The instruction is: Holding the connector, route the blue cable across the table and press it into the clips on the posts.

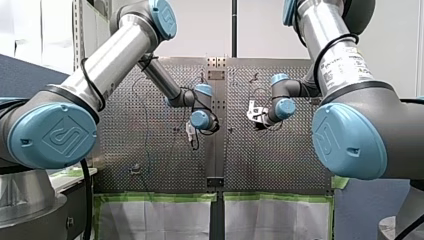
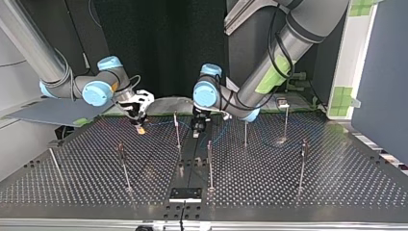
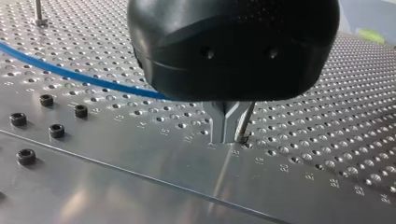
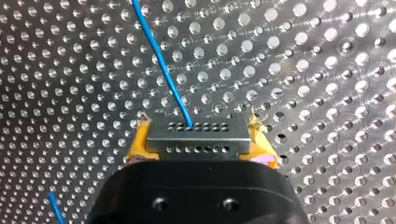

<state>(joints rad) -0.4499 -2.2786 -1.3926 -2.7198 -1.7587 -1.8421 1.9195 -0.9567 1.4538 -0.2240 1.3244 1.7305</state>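
In the right wrist view my right gripper [image 4: 198,140] is shut on the connector [image 4: 196,137], a small metal block with rows of holes held between yellow pads [image 4: 140,144]. The blue cable [image 4: 161,60] leaves the connector and runs ahead over the perforated table. In the top view this gripper [image 2: 138,120] hangs low at the back left. My left gripper [image 3: 229,133] stands with its metal fingers together, tips on the plate near the middle strip. The blue cable [image 3: 70,72] runs under its black body and is hidden there. No cable shows between these fingers.
Several thin posts stand on the table, among them one [image 2: 177,130] between the two grippers, one [image 2: 210,163] nearer the camera and one [image 2: 245,132] beside my left arm. A black block [image 2: 185,194] sits at the near edge. Bolt heads [image 3: 51,130] lie beside the left gripper.
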